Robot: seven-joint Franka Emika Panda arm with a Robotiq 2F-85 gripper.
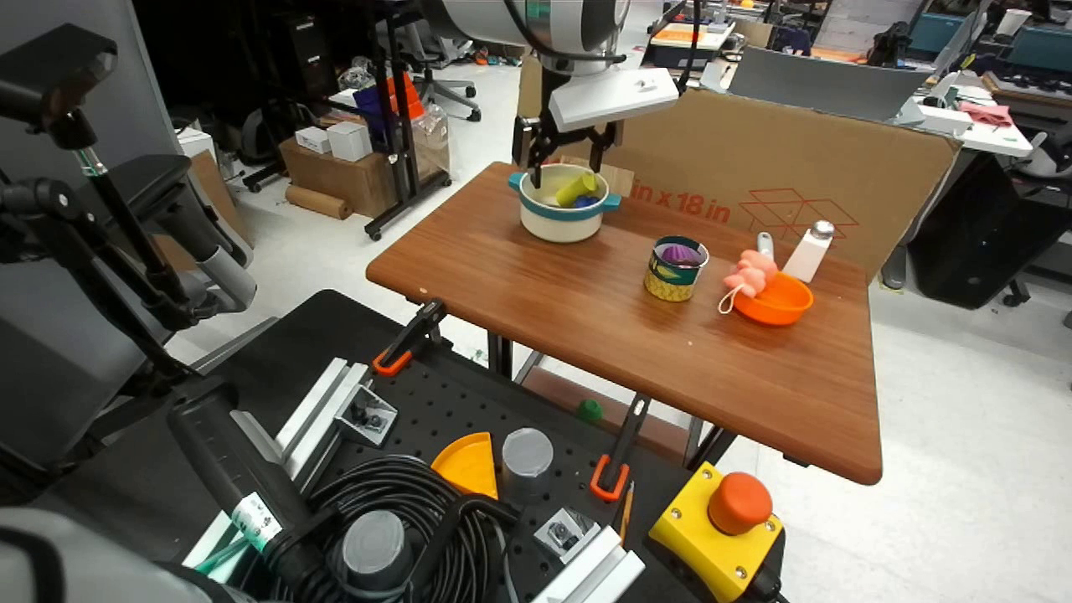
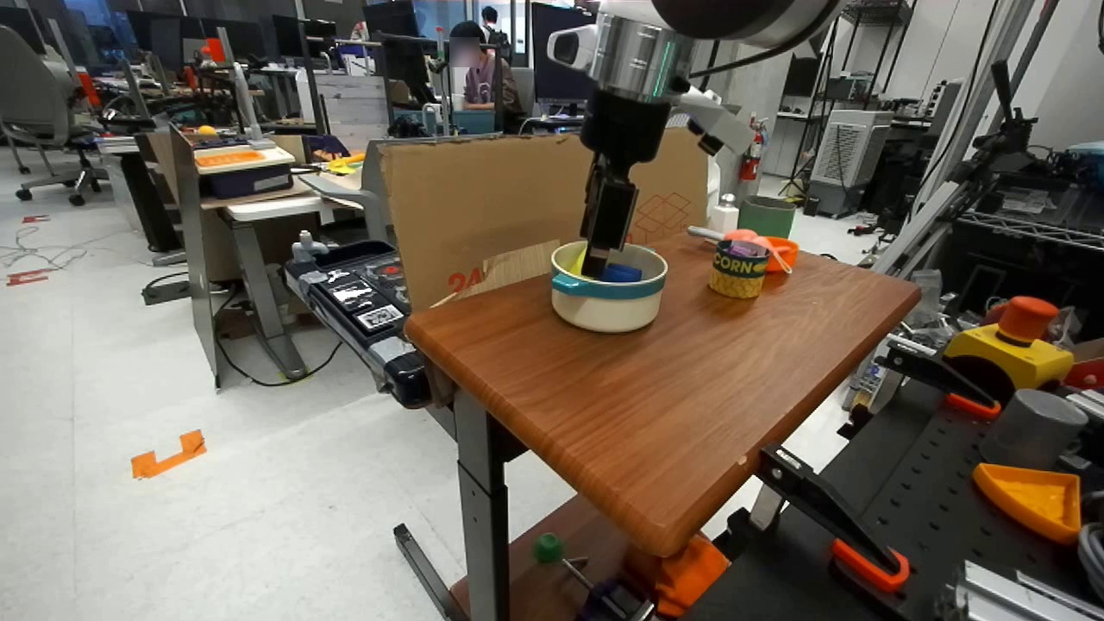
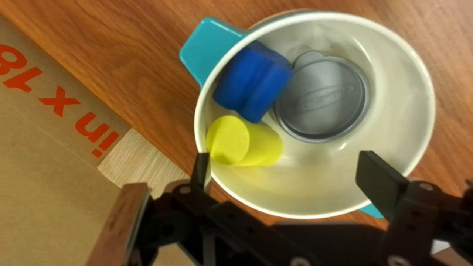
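Gripper (image 3: 286, 162) spread wide, nothing in its hold. Wood-topped desk (image 1: 586, 285) below, and near its corner, where the edge backed by the cardboard (image 1: 720, 151) meets the short end, stands the cream pot (image 1: 559, 228), fingertips right at its rim; touching or not, I can't tell. Looks stiff and slick-walled, likely the heaviest thing in reach: pinch the wall at the rim or clamp a turquoise handle (image 3: 210, 48), and mind loose contents sliding. Down inside, apparently flat on the pot's bottom, the gray lid (image 3: 321, 101): thin, smooth plastic by the look, awkward lying down, so that little tab is the spot. Over by that handle, blue grooved block (image 3: 253, 81) tipped against the wall: light and firm, I'd reckon, those grooves handy for seating the pads. And a touch smaller, yellow round-ended block (image 3: 242, 142) right beside it, leaning too: round enough to roll, so square up across its middle.
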